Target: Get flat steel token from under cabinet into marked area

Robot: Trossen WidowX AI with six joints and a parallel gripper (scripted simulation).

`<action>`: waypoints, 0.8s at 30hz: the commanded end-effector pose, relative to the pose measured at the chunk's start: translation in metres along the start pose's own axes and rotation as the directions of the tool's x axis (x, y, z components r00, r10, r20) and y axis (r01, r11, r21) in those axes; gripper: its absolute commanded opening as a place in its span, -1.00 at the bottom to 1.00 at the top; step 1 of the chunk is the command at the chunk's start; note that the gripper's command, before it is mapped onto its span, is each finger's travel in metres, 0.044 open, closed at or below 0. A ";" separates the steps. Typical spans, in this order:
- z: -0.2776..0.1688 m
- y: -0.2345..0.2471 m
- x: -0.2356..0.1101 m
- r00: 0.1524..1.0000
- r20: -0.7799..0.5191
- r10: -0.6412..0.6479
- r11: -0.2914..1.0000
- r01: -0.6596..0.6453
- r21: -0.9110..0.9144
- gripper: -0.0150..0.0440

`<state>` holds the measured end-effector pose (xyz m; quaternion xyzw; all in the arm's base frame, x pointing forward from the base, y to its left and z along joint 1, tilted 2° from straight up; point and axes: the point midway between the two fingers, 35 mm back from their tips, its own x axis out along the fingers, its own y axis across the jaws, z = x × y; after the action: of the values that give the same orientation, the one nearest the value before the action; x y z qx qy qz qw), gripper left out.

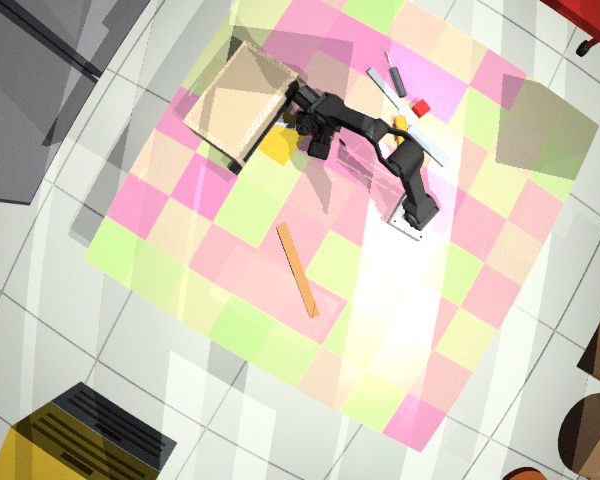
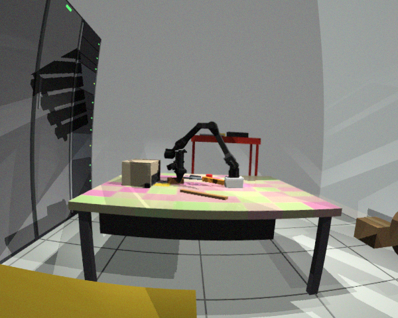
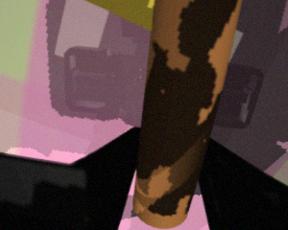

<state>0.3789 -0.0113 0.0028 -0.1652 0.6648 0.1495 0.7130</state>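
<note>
My gripper point(image 3: 168, 138) point(image 1: 306, 131) point(image 2: 178, 177) is shut on a thick brown-orange round rod point(image 3: 182, 110), which runs up the middle of the wrist view between the two black fingers. The gripper hangs low over the table just in front of the tan cabinet point(image 1: 238, 98) point(image 2: 139, 172), at the edge of the yellow marked area point(image 1: 277, 145) point(image 2: 161, 185) point(image 3: 130, 11). The rod's far end points toward the cabinet's base. The steel token is not visible in any view.
A long flat orange stick point(image 1: 297, 271) point(image 2: 204, 194) lies loose mid-table. Behind the arm lie a grey ruler point(image 1: 429, 145), a dark screwdriver point(image 1: 397, 81), a red cube point(image 1: 420, 107) and a small orange piece point(image 1: 401, 124). The arm's base point(image 1: 411, 219) stands to the right.
</note>
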 end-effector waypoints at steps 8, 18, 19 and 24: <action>0.001 0.005 0.001 1.000 0.004 0.010 1.000 -0.010 -0.007 -0.49; -0.010 0.004 0.001 1.000 0.003 0.010 1.000 -0.010 -0.007 -0.49; -0.011 0.004 0.001 1.000 0.003 0.010 1.000 -0.010 -0.007 -0.49; -0.016 0.004 0.001 1.000 0.003 0.010 1.000 -0.010 -0.007 -0.49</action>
<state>0.3676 -0.0127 0.0018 -0.1651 0.6636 0.1533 0.7134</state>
